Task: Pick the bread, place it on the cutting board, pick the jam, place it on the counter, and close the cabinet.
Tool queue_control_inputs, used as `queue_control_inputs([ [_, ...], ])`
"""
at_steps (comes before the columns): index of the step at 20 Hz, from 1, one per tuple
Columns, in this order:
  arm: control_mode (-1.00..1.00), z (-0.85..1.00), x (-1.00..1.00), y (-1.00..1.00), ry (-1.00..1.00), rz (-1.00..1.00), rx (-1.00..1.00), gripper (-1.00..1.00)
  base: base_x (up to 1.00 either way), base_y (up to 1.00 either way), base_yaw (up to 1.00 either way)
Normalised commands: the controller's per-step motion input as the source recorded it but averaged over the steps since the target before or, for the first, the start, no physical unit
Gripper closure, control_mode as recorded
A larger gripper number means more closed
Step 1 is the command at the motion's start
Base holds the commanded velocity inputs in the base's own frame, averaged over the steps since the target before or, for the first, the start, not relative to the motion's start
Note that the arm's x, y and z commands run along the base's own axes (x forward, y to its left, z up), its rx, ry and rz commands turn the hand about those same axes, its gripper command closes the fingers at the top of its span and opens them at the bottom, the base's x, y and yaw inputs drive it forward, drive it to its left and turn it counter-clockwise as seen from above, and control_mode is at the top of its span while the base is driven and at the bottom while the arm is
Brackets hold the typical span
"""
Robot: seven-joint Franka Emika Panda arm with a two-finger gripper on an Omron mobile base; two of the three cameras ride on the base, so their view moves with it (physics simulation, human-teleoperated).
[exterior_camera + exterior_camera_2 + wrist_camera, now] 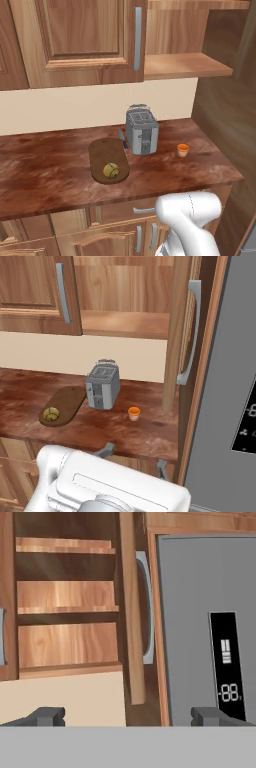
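The olive-yellow bread [111, 171] [50, 414] lies on the near end of the dark oval cutting board [102, 150] [70, 398]. The small orange jam [183, 149] [133, 413] stands on the reddish-brown counter [50, 165] [150, 428], right of the toaster. The cabinet's right door [176, 331] [130, 612] hangs open, edge-on, its grey handle [192, 331] [146, 607] facing the fridge. Its left door [80, 40] is closed. My gripper [127, 717] is open with nothing between its fingertips [47, 716], and it looks at the open door's edge and the shelves [65, 602].
A silver toaster [141, 131] [103, 386] stands right of the board, with a dark knife [122, 139] beside it. A grey fridge [235, 381] [200, 627] with a black display closes off the right side. Lower drawers and doors [125, 230] sit under the counter.
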Motion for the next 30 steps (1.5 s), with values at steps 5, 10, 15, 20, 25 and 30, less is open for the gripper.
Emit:
queue_control_inputs([
  [5,-1.0,-0.07,0.16,-0.04,0.0,0.0,0.0,-1.0,0.0,0.0,0.0],
  [10,-1.0,-0.08,0.19,-0.05,0.0,0.0,0.0,-1.0,0.0,0.0,0.0],
  [15,-1.0,-0.08,0.17,-0.11,0.0,0.0,0.0,-1.0,0.0,0.0,0.0],
  [20,-1.0,-0.07,0.15,-0.09,0.0,0.0,0.0,-1.0,0.0,0.0,0.0],
  [25,-1.0,-0.08,0.16,-0.02,-0.01,0.0,0.0,-1.0,0.0,0.0,0.0],
  [30,-1.0,-0.09,0.17,0.0,-0.01,0.0,0.0,-1.0,0.0,0.0,0.0],
])
